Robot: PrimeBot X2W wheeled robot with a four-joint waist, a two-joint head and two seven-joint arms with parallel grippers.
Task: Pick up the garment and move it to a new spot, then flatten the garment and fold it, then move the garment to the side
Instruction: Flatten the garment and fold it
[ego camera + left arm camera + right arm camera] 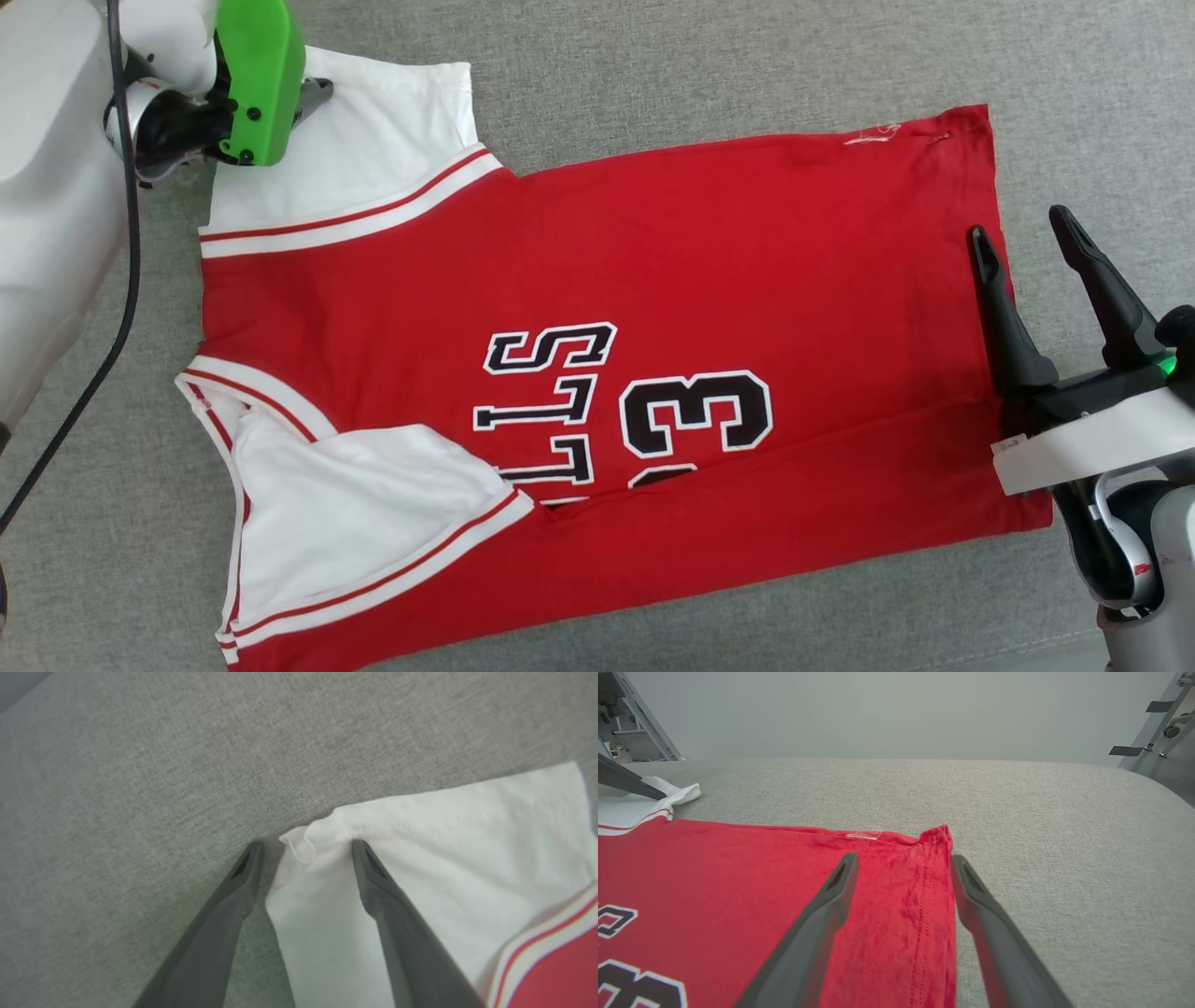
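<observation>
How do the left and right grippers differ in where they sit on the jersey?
The left gripper straddles a corner of the white sleeve; the right gripper straddles the red hem at the opposite end of the garment. Cloth puckers between the left gripper's fingertips, while the hem by the right gripper lies nearly flat. Both are open, one finger over fabric and one over the grey surface.

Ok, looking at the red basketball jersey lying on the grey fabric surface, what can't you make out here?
Red jersey, near-left corner: head view, cut off by the bottom edge.
Black white-outlined lettering: head view, its near part covered by the jersey's folded-over red edge and white sleeve panel.
Left gripper: head view, fingers mostly behind its green wrist housing.
Jersey's underside: every view, pressed against the grey fabric surface.
</observation>
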